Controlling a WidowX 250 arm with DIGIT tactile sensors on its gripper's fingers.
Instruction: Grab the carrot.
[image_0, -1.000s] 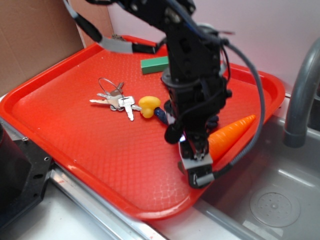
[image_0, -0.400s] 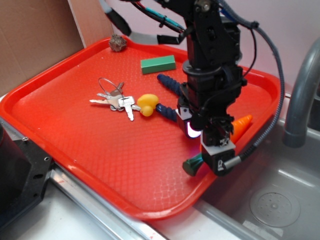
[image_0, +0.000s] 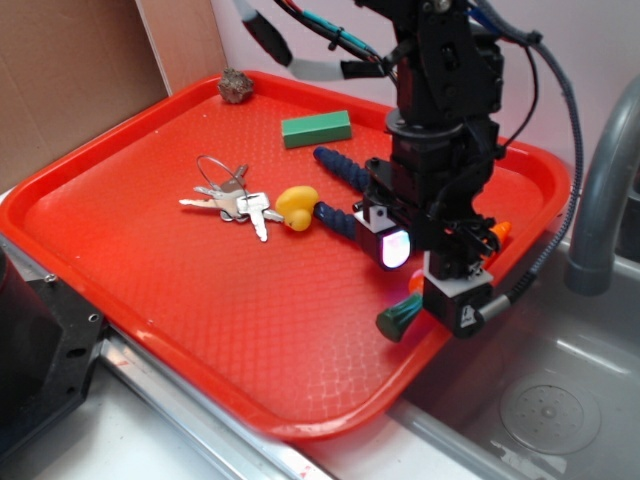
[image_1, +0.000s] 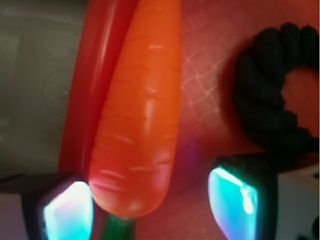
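A black WidowX arm reaches down over the right side of a red tray (image_0: 150, 300), its end effector (image_0: 440, 285) poised low over the carrot (image_1: 142, 115). The wrist view shows the two fingers (image_1: 67, 207) spread apart, one on each side of the carrot's thick end, neither visibly pressing the glossy orange skin. The carrot lies on the tray floor right against the raised rim on the sink side, its dark green stem stub (image_0: 398, 318) poking out below the end effector in the exterior view and its orange tip (image_0: 497, 232) showing on the far side of the arm. A dark blue twisted rope (image_0: 340, 195) curls on the tray just beside the carrot, without clearly touching it. Further left on the tray rest a small yellow rubber duck (image_0: 296, 208) and, next to it, a bunch of silver keys (image_0: 228, 198) on a ring. A green rectangular block (image_0: 316, 129) sits near the back of the tray, and a small brown lump (image_0: 236, 86) rests at the far rim. The tray overhangs a steel sink (image_0: 540, 400), with a grey faucet (image_0: 600, 190) rising at the right edge.
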